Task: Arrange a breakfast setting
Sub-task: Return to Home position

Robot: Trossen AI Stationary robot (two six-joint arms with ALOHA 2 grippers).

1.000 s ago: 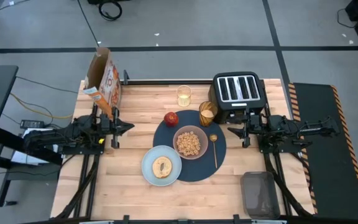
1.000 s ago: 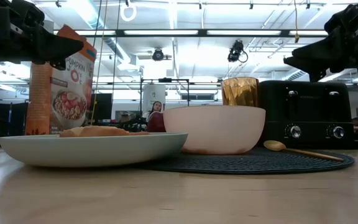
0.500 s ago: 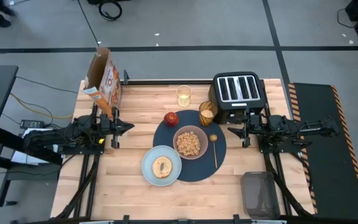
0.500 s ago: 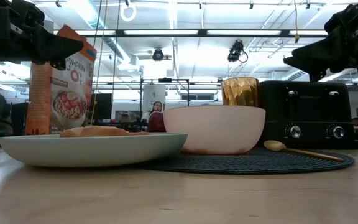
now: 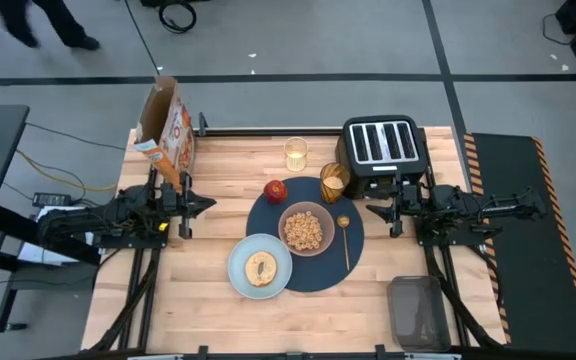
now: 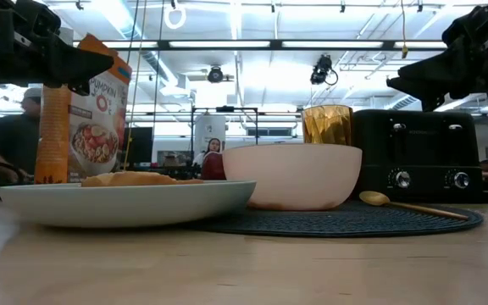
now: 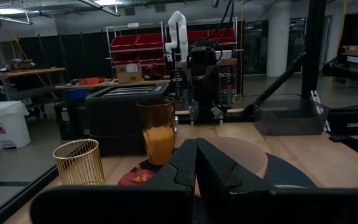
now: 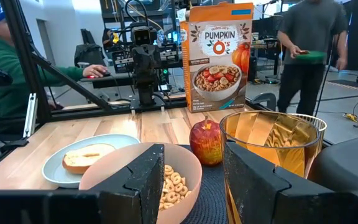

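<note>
The dark-blue placemat [image 5: 318, 268] lies at the table's middle. On it sit the tan bowl [image 5: 305, 229] of cereal, the red apple [image 5: 275, 190], the amber cup [image 5: 333, 182] and the gold spoon [image 5: 345, 240]. The pale-blue plate [image 5: 259, 267] with round toast [image 5: 260, 268] overlaps the mat's near-left edge. My left gripper [image 5: 211, 203] is shut and empty, raised left of the apple. My right gripper [image 5: 370, 210] is open and empty, raised right of the spoon.
A black toaster [image 5: 381, 145] stands at the far right. An orange cereal box [image 5: 166, 128] stands at the far left. A yellow glass [image 5: 296, 154] stands at the far middle. A dark tray [image 5: 415, 312] sits near right. A person [image 8: 304, 43] walks beyond the table.
Neither arm has moved and nothing on the table has shifted. A person has walked along behind the table's far left side.
</note>
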